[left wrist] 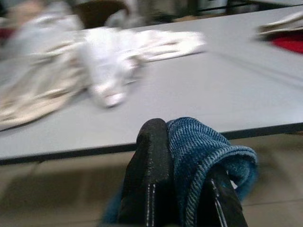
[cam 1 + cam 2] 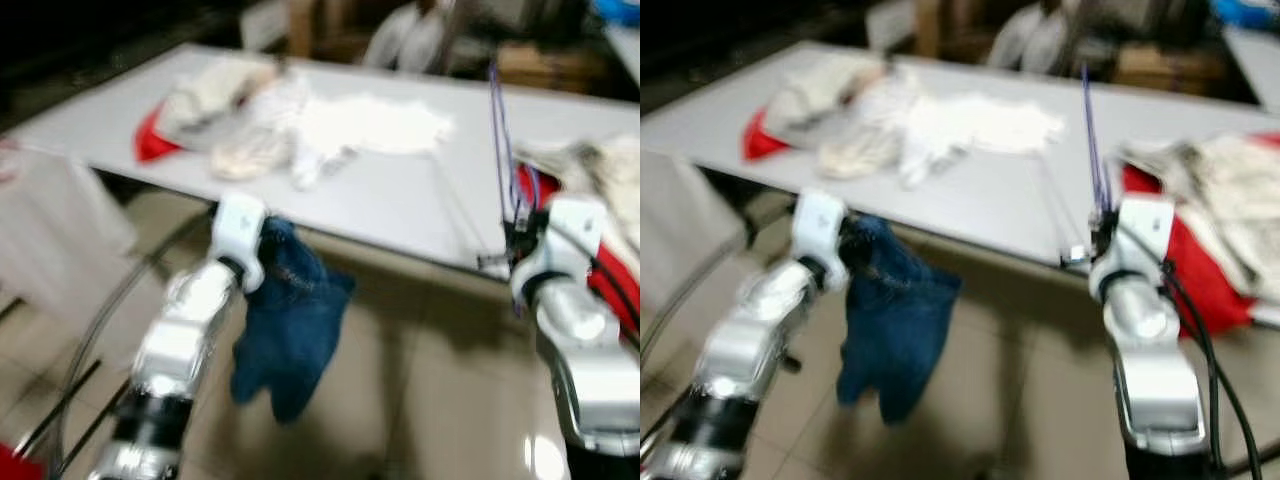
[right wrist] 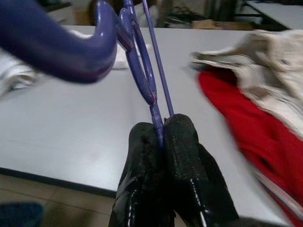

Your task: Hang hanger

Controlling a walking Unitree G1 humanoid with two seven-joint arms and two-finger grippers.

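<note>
Right gripper [image 3: 163,137] clamped on thin purple wire hanger [image 3: 142,71], upright above long grey bench [image 2: 400,200] edge. Left gripper [image 1: 182,156] pinching dark blue denim garment [image 2: 290,320], dangling below bench. Risk: thin wire twisting or slipping; cloth snagging bench edge.

Purple hanger [image 3: 147,66], blue denim garment [image 2: 292,320]

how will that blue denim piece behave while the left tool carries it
Likely floppy: the blue denim piece droops straight down below the left tool, folded over one finger. It probably swings as the arm moves, since most of it hangs free above the floor. The coarse weave looks grippy, so slipping seems unlikely.
</note>
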